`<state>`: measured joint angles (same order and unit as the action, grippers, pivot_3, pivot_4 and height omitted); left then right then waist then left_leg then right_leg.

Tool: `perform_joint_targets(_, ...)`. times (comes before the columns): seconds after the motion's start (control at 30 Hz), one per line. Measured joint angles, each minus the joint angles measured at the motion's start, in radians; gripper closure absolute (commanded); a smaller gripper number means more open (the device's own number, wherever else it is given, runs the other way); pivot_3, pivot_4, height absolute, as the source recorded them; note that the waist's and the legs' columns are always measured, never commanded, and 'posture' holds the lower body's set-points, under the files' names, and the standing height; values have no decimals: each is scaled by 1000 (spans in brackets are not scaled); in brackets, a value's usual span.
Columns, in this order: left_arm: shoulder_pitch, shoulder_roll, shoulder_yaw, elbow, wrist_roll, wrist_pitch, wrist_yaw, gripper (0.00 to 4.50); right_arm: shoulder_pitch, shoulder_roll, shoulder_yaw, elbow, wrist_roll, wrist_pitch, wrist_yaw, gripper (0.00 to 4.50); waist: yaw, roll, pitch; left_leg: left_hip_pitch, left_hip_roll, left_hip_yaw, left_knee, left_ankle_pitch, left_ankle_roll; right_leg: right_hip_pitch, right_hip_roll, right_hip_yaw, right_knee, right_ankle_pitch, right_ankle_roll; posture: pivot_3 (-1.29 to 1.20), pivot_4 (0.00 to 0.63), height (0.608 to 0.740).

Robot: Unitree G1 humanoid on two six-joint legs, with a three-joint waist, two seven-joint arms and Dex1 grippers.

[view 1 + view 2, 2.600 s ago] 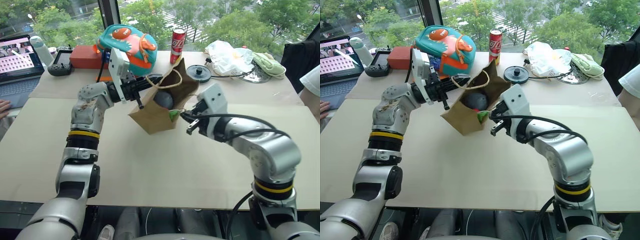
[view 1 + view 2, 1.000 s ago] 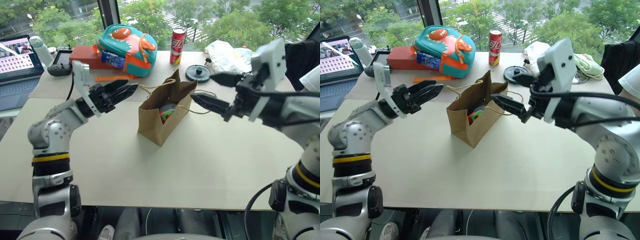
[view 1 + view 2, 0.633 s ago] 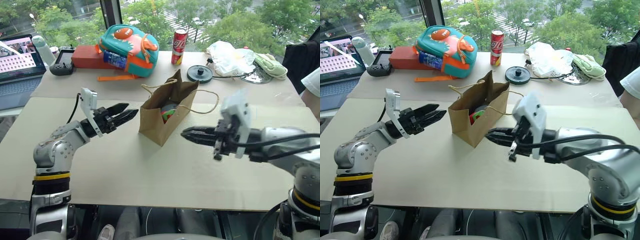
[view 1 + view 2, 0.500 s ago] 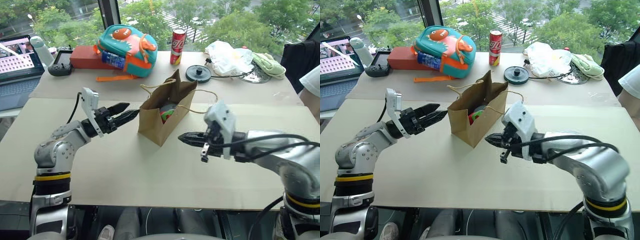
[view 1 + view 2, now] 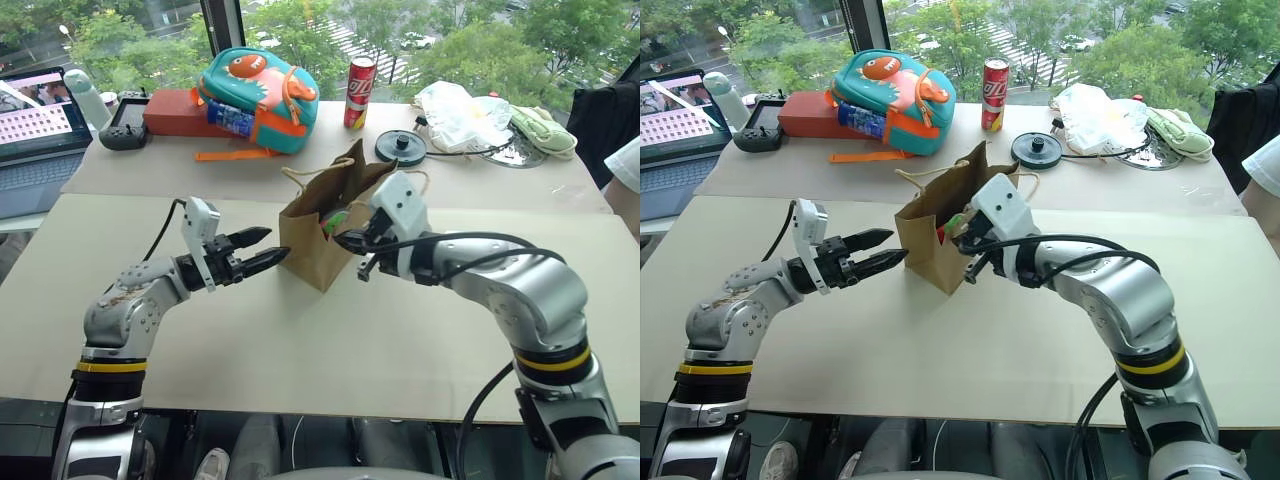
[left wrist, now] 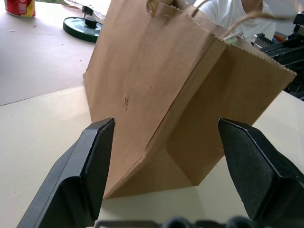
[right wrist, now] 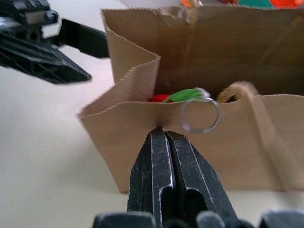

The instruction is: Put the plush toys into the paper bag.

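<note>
The brown paper bag stands upright mid-table, mouth open. Inside it I see the red and green of the chili plush toy. My left gripper is open and low on the bag's left side; in the left wrist view its two fingers stand apart with the bag just beyond them. My right gripper is shut, with nothing between its fingers. Its tips rest against the bag's right wall just below the rim, beside a cord handle.
Along the back of the table are a teal-and-orange backpack, a red box, a red can, a black disc, a white plastic bag and a pale-green cloth. A laptop sits far left.
The left arm has come down beside the bag. The right gripper has shut and swung left to the bag's rim. The left gripper, now open, has dropped close to the bag's left side.
</note>
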<state>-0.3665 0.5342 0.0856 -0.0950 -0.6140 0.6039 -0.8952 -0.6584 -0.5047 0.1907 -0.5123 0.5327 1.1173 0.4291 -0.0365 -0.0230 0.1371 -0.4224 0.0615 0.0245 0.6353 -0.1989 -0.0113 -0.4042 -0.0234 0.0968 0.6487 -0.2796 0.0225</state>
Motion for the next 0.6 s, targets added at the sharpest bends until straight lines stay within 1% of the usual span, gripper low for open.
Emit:
perform_joint_targets(0.13,12,-9,-24,-9,23,-25,0,833,-28,37,9,24,-16,0,-5,4426,0,0,0,0,0,0,0,0,0,0,0,0,0,0,0,0,150,728)
perform_joint_targets(0.33,24,-27,-53,-39,34,-36,5,833,-31,81,35,71,-57,0,-19,4426,-1,0,0,0,0,0,0,0,0,0,0,0,0,0,0,0,150,728)
perform_joint_targets(0.43,26,-36,-71,-39,65,-57,14,833,-34,98,39,82,-73,0,-20,4426,-1,0,0,0,0,0,0,0,0,0,0,0,0,0,0,0,150,728)
perform_joint_targets(0.6,24,-77,-92,-36,106,-88,45,833,-36,126,40,103,-98,-1,-24,4426,-1,0,0,0,0,0,0,0,0,0,0,0,1,0,0,0,150,728)
